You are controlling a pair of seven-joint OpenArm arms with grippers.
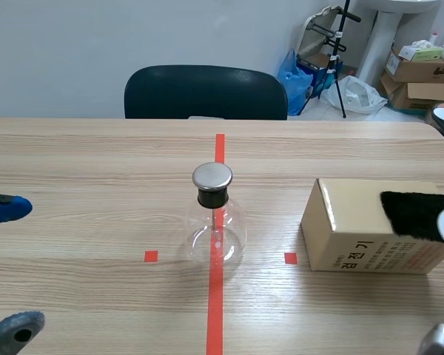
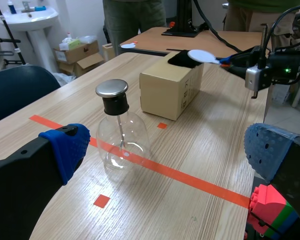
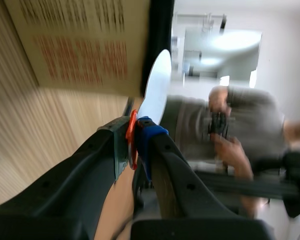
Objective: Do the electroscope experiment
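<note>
Right hand grips the white paddle at the black fur, seemingly charging it; next, bring it to the flask.

Thick black fingers, blue dotted pads, black cables, small green light
</note>
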